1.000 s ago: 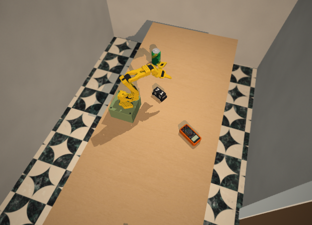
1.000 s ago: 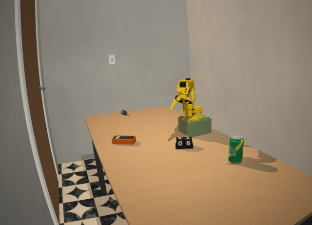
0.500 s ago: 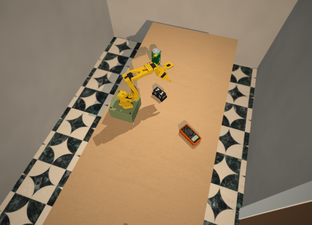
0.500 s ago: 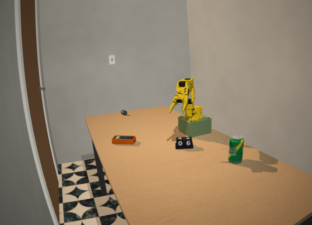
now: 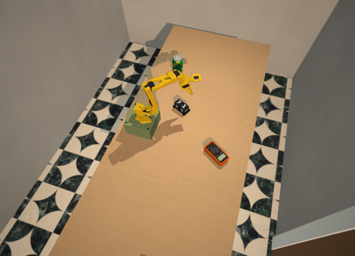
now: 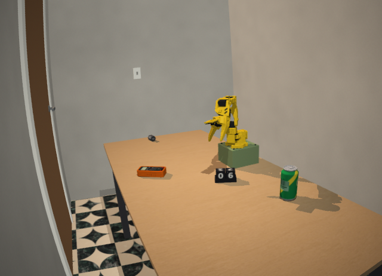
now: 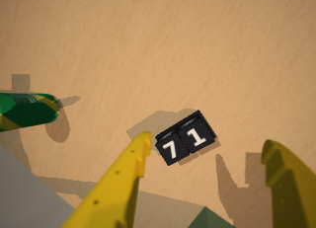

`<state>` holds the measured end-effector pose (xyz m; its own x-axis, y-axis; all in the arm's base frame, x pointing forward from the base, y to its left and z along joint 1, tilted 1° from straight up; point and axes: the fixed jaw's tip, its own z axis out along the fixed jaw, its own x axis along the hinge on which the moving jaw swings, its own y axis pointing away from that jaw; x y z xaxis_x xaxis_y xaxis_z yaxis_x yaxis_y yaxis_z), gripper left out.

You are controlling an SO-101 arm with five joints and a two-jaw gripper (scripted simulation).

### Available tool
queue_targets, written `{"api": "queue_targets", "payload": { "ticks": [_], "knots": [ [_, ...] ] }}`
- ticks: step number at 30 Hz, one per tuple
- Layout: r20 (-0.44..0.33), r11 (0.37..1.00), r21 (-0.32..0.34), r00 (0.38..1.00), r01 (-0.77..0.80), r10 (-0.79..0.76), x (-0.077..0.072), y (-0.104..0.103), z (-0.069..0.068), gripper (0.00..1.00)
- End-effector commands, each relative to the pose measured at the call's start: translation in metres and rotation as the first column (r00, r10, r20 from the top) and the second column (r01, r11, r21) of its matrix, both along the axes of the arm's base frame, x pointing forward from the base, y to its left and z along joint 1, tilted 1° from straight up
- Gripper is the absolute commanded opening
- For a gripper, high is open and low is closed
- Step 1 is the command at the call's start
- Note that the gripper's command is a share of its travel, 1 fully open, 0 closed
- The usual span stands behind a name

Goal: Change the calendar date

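The calendar's two black cubes sit side by side in the black tray (image 6: 225,180). One cube (image 5: 179,102) (image 7: 171,149) (image 6: 230,175) has 7 on top and 6 on the side away from the robot. The other cube (image 5: 184,106) (image 7: 197,136) (image 6: 220,175) has 1 on top and 0 on that far side. The front, towards the robot, shows only small unreadable marks in the top view and is not readable in the wrist view. My gripper (image 6: 215,140) (image 7: 207,139) is open and empty, high above the table and clear of the calendar.
A green can (image 5: 177,64) (image 6: 288,183) (image 7: 30,111) stands to one side of the calendar. An orange multimeter (image 5: 216,153) (image 6: 151,171) lies farther off on the other side. The arm's green base block (image 5: 141,128) (image 6: 238,154) is near the calendar. A small dark object (image 6: 151,138) lies near the table's far end.
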<state>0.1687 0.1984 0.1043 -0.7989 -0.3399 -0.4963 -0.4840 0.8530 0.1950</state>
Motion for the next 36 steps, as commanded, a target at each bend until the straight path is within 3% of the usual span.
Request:
{"api": "queue_targets", "payload": {
  "ticks": [1, 12, 36],
  "knots": [
    [-0.064, 0.994, 0.021, 0.992, 0.109, -0.108, 0.003, 0.001, 0.000, 0.35],
    [-0.202, 0.928, 0.078, 0.917, 0.364, -0.343, 0.010, 0.005, -0.001, 0.35],
    [-0.351, 0.782, 0.094, 0.755, 0.617, -0.553, 0.017, 0.009, -0.002, 0.35]
  ]
}}
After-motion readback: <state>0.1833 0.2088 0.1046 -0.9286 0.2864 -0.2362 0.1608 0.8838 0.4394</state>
